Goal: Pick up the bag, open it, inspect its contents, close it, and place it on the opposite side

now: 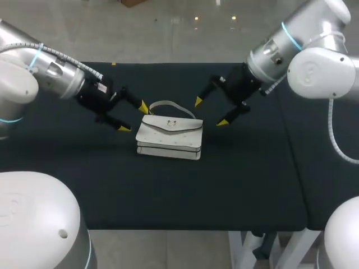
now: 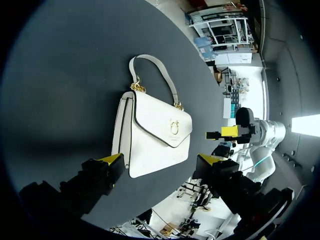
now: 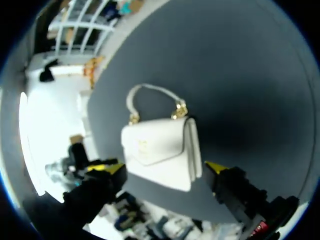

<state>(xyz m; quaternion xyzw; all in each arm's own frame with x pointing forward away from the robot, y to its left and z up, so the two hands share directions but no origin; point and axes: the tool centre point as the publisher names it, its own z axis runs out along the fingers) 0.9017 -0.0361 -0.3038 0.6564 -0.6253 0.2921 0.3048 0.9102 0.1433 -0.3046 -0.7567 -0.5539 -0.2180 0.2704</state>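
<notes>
Left jaws and right jaws stood spread, flanking the white bag [image 1: 169,137] without touching it. It sat closed on the dark counter [image 1: 252,185].

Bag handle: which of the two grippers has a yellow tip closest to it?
The left gripper: one tip is right beside the handle of the bag; the right gripper stands further off.
</notes>
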